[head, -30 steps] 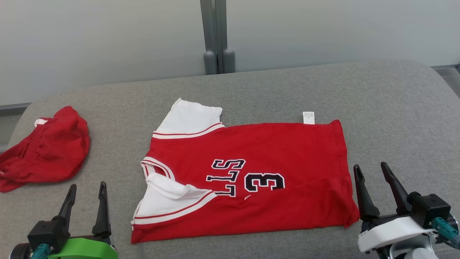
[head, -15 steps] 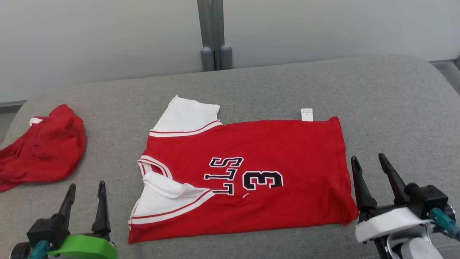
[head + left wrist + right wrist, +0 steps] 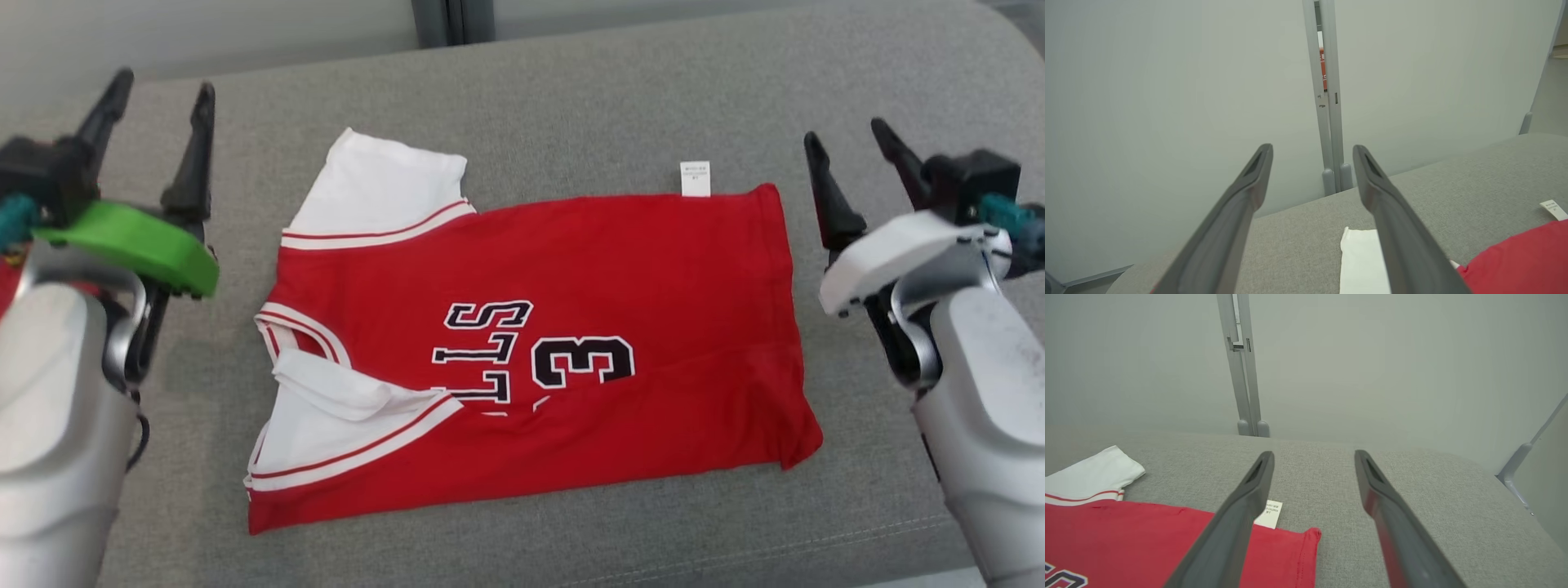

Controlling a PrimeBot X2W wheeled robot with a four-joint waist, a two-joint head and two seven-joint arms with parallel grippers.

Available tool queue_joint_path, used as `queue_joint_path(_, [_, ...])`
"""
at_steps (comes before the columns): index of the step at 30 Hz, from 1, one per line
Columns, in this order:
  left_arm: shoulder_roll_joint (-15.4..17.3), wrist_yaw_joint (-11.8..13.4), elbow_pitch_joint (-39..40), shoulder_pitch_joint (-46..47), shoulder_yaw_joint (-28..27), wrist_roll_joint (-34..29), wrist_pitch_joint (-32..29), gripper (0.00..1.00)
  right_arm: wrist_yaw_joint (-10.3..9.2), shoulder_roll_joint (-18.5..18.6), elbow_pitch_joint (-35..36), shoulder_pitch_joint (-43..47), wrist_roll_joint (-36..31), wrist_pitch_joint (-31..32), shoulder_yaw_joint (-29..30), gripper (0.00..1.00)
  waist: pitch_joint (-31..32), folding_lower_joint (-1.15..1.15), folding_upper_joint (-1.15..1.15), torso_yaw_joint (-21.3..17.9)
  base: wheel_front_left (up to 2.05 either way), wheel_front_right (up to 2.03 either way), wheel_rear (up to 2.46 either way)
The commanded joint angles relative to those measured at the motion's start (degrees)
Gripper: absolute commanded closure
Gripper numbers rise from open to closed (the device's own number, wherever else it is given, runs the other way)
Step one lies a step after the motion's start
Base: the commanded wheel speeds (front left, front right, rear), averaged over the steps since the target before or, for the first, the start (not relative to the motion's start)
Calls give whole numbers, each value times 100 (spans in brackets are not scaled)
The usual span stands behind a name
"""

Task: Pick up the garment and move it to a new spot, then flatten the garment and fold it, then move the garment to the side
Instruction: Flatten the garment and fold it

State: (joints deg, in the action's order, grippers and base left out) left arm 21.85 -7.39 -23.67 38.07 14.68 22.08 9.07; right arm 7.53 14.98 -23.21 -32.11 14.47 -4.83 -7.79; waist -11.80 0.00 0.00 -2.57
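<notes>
The garment (image 3: 571, 343) is a red jersey with white sleeves and black lettering, folded in half lengthwise on the grey cushion, collar to the left. A white care label (image 3: 695, 178) sticks out at its far edge. My left gripper (image 3: 159, 90) hovers open to the left of the far white sleeve (image 3: 384, 188), nothing between its fingers. My right gripper (image 3: 849, 147) hovers open just right of the hem's far corner, also empty. The left wrist view catches the sleeve (image 3: 1361, 261) and red cloth (image 3: 1519, 261); the right wrist view looks over the hem corner (image 3: 1290, 551) and label (image 3: 1269, 513).
The grey cushion (image 3: 620, 90) stretches behind and around the jersey. A pale wall with a grey post (image 3: 1241, 363) stands behind it. A sliver of another red cloth (image 3: 6, 278) peeks out behind my left forearm. The cushion's front seam (image 3: 735, 563) runs near the bottom.
The head camera has tilted down and closer, so the whole scene shifted. Both arms have reached forward beside the jersey, the left one also rising, fingers still wide. The jersey itself lies as before.
</notes>
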Motion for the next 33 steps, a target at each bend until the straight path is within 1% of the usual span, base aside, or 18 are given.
queue_joint_path(1, [90, -16, -162, 365, 159, 230, -65, 0, -9, 25, -170, -278, -4, 154, -38, 0, -887, 0, 0, -251, 0, 0, 0])
queue_joint_path(3, [211, -17, -444, 900, 433, 559, -228, 0, -10, 43, -423, -689, -34, 350, -121, 0, -1191, 0, 0, -359, 0, 0, 0])
queue_joint_path(6, [428, -17, -892, 1606, 995, 886, -436, 0, -9, -4, -815, -1164, -31, 537, -258, 0, -1556, 0, 0, -523, 0, 0, 0])
queue_joint_path(8, [560, -17, -1168, 1965, 1334, 1006, -559, 0, -10, -75, -1022, -1400, 43, 595, -360, 0, -1745, 0, 0, -644, 0, 0, 0])
queue_joint_path(12, [696, -18, -1662, 2464, 2023, 1344, -873, 0, -10, -202, -1361, -1679, 214, 610, -582, 0, -1950, 0, 0, -820, 0, 0, 0])
queue_joint_path(17, [792, -18, -2193, 2773, 2607, 1781, -1139, 0, -9, -341, -1665, -1909, 424, 621, -934, 0, -2063, 0, 0, -958, 0, 0, 0])
queue_joint_path(21, [875, -17, -2489, 2902, 3028, 2012, -1143, 0, -9, -451, -1794, -2080, 599, 552, -1232, 0, -2116, 0, 0, -1050, 0, 0, 0])
queue_joint_path(26, [936, -18, -2810, 3047, 3379, 2244, -1093, 0, -9, -493, -1831, -2270, 848, 490, -1523, 0, -2173, 0, 0, -1113, 0, 0, 0])
queue_joint_path(29, [908, -18, -3028, 3077, 3577, 2317, -1081, 0, -9, -485, -1863, -2338, 939, 501, -1704, 0, -2177, 0, 0, -1133, 0, 0, 0])
queue_joint_path(31, [830, -19, -3118, 3045, 3669, 2485, -1154, 0, -9, -488, -1892, -2333, 1039, 528, -1788, 0, -2149, 0, 0, -1125, 0, 0, 0])
queue_joint_path(32, [804, -19, -3146, 3021, 3708, 2576, -1203, 16, -9, -477, -1916, -2318, 1089, 581, -1824, 30, -2129, 0, 0, -1115, 0, 0, 0])
queue_joint_path(33, [773, -19, -3149, 2989, 3791, 2654, -1279, 60, -9, -449, -1934, -2290, 1147, 651, -1882, 52, -2095, 0, 0, -1094, 0, 0, 0])
